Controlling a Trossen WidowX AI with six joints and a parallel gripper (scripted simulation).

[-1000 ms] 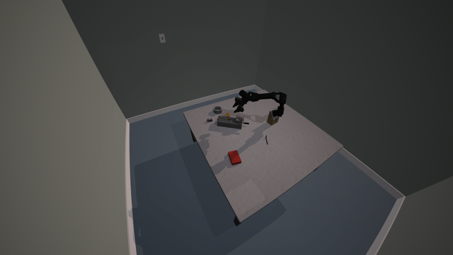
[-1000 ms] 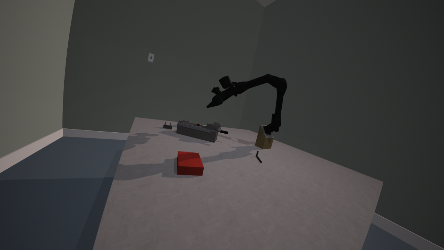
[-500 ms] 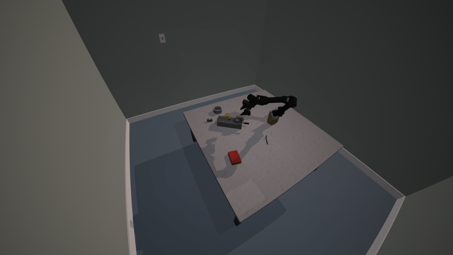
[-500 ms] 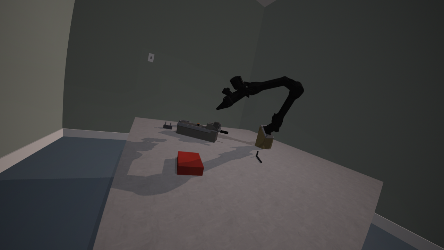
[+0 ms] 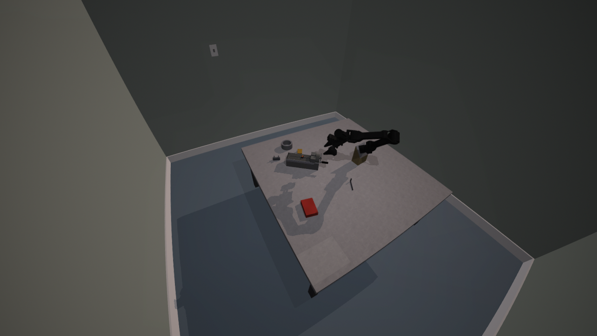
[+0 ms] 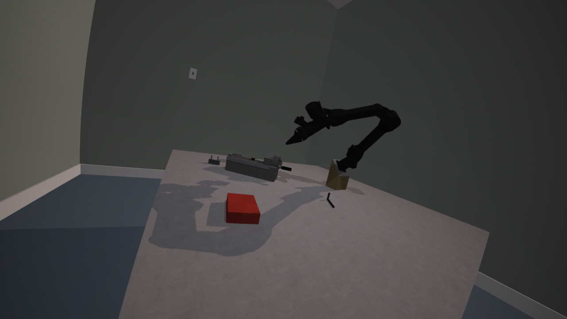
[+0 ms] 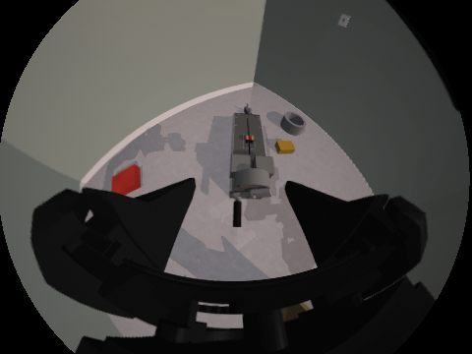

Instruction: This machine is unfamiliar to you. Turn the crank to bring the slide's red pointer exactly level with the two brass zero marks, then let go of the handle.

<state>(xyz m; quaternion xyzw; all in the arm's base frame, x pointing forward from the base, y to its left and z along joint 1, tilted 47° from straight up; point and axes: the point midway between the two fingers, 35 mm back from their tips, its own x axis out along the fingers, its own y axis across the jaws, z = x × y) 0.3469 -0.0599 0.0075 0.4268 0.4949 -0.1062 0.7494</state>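
The grey machine (image 5: 301,164) (image 6: 250,170) (image 7: 240,129) stands on the table, its crank end toward the arm. Its black crank handle (image 5: 324,162) (image 6: 286,168) (image 7: 237,214) sticks out from that end, left of the round housing's middle in the wrist view. The slide's red pointer (image 7: 250,139) shows small on the machine's top, with yellowish marks close by; whether they are exactly level is too small to tell. My gripper (image 5: 324,149) (image 6: 286,143) (image 7: 242,184) is open and empty, raised above the table near the crank end, clear of the handle, which shows between the fingers in the wrist view.
A red block (image 5: 309,207) (image 6: 242,209) (image 7: 126,180) lies on the table. A yellow block (image 5: 299,150) (image 7: 285,147) and a grey ring (image 5: 286,143) (image 7: 293,121) are beside the machine. A small pronged part (image 5: 276,158) (image 6: 214,161) stands beyond its far end. A black bent rod (image 5: 351,184) (image 6: 330,201) lies near the arm's base.
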